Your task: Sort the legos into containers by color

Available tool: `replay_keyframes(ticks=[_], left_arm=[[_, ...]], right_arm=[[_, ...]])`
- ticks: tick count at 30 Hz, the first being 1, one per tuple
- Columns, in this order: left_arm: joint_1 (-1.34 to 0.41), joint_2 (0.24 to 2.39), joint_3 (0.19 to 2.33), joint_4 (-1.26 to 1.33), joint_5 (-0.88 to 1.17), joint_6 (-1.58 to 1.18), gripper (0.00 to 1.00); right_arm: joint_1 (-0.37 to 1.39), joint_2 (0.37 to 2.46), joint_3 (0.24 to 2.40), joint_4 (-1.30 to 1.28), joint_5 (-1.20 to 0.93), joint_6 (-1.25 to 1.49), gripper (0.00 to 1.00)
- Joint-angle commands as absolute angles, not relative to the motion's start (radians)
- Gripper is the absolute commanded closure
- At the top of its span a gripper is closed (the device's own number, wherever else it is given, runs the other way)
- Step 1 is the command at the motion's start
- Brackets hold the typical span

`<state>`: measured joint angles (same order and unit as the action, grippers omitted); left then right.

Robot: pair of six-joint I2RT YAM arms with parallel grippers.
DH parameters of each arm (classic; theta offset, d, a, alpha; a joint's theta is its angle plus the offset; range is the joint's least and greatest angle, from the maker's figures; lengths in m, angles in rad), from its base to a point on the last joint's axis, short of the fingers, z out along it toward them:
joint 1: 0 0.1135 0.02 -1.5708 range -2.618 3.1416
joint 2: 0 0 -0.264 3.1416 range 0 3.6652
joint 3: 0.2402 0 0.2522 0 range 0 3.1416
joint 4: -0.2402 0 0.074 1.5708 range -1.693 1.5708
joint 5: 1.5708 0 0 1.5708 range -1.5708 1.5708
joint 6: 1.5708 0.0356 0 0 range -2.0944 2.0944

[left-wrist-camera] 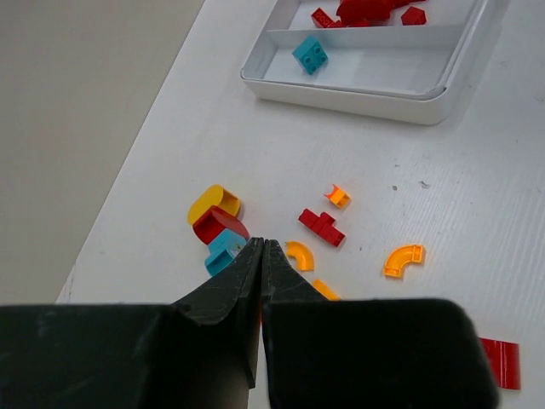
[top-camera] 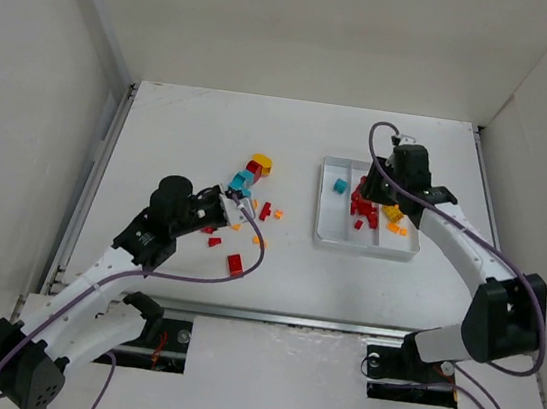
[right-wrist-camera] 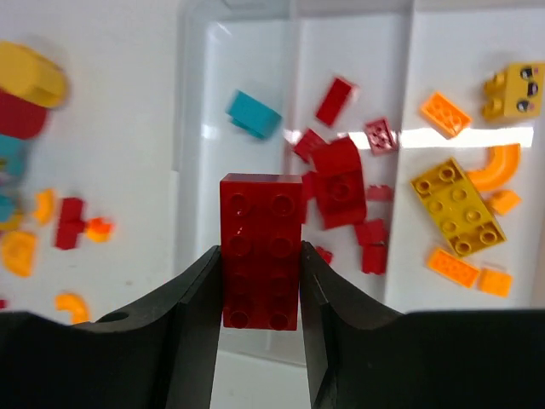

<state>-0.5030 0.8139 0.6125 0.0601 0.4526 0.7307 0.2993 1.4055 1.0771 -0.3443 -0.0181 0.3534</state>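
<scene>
Glossy white plastic for the tray (right-wrist-camera: 204,170), upper half of the right wrist view, with a bright glare band across its dividers. Smooth, shiny moulded plastic for the legos (right-wrist-camera: 451,209), studs catching the light; likewise the red brick (right-wrist-camera: 261,251) at centre. Matt black plastic for the fingers (right-wrist-camera: 183,315) flanking it. Matt white table (left-wrist-camera: 477,170), faintly speckled, right of the left wrist view.

The left wrist view cuts off the tray (left-wrist-camera: 341,92) and one red piece (left-wrist-camera: 502,362)

Bright even light, soft shadows; glare strip on tray (right-wrist-camera: 196,128) beyond right gripper (right-wrist-camera: 260,251) (bricks (right-wrist-camera: 30,72) off to its side blurred).
</scene>
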Motion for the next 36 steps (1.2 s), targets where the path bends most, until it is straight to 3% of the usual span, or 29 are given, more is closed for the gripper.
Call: replay_keyframes(ticks=[1, 4, 6, 7, 8, 10, 11, 12, 15, 18, 23, 28, 36], left_arm=[[-0.506, 0.792, 0.601, 0.068, 0.431, 0.715, 1.0], [-0.506, 0.782, 0.601, 0.058, 0.42, 0.692, 1.0], [-0.506, 0.772, 0.601, 0.058, 0.411, 0.681, 1.0], [-0.506, 0.759, 0.591, 0.049, 0.397, 0.666, 1.0], [-0.506, 0.759, 0.591, 0.049, 0.385, 0.655, 1.0], [-0.506, 0.747, 0.581, 0.067, 0.313, 0.596, 0.99], [-0.506, 0.747, 0.569, 0.08, 0.275, 0.563, 0.96], [-0.506, 0.736, 0.552, 0.116, 0.228, 0.523, 0.84], [-0.494, 0.724, 0.508, 0.187, 0.005, 0.336, 0.65], [-0.47, 0.703, 0.451, 0.257, -0.287, 0.177, 0.44], [-0.427, 0.672, 0.342, 0.386, -0.533, 0.057, 0.37], [-0.382, 0.654, 0.284, 0.483, -0.673, 0.032, 0.3], [-0.287, 0.609, 0.264, 0.531, -0.699, 0.074, 0.26]], right_arm=[[0.302, 1.501, 1.097, -0.386, 0.112, 0.296, 1.0], [0.302, 1.578, 1.159, -0.417, 0.124, 0.273, 0.94], [0.302, 1.627, 1.183, -0.43, 0.124, 0.273, 0.74], [0.302, 1.638, 1.192, -0.43, 0.124, 0.273, 0.61], [0.302, 1.647, 1.207, -0.44, 0.133, 0.273, 0.31], [0.302, 1.647, 1.216, -0.449, 0.133, 0.273, 0.01], [0.302, 1.637, 1.229, -0.449, 0.133, 0.261, 0.01], [0.302, 1.614, 1.229, -0.449, 0.12, 0.24, 0.01], [0.365, 1.542, 1.229, -0.44, 0.12, 0.197, 0.01], [0.522, 1.458, 1.195, -0.376, 0.101, 0.056, 0.01], [0.791, 1.486, 1.16, -0.279, -0.061, -0.032, 0.01], [1.0, 1.698, 1.288, -0.301, -0.077, 0.026, 0.01], [1.121, 1.922, 1.509, -0.405, 0.09, 0.264, 0.01]])
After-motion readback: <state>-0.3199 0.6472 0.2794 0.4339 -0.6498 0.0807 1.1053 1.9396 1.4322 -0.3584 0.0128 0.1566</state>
